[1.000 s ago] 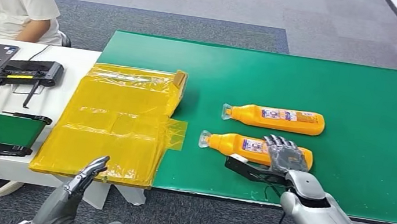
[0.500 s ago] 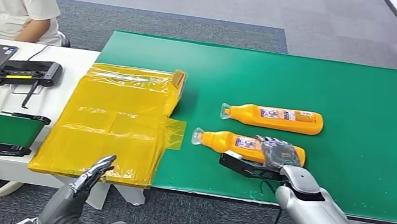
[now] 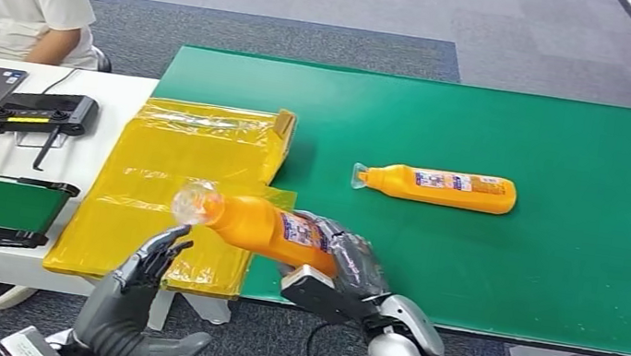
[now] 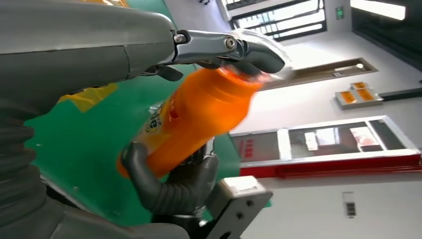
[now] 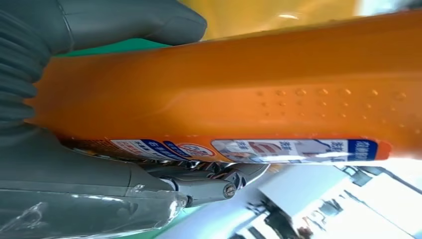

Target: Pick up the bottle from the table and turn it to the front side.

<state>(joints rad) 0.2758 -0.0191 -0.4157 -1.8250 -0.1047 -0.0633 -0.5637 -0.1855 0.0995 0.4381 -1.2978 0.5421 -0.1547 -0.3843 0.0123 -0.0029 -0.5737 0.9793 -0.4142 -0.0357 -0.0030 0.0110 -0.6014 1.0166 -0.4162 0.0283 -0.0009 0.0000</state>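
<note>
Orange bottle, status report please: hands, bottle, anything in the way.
Right hand grips orange bottle, lifted off table, cap toward left hand. Left hand's fingers at the neck. Second bottle lies clear.

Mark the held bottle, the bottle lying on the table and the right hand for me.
held bottle (image 3: pixel 263 227): head view, on its orange body below the neck.
bottle lying on the table (image 3: pixel 441 187): head view, on its label area.
right hand (image 3: pixel 347 262): head view, on the fingers wrapped round the bottle's base.

Orange bottle (image 3: pixel 263 227) — green table (image 3: pixel 560 268)
</note>
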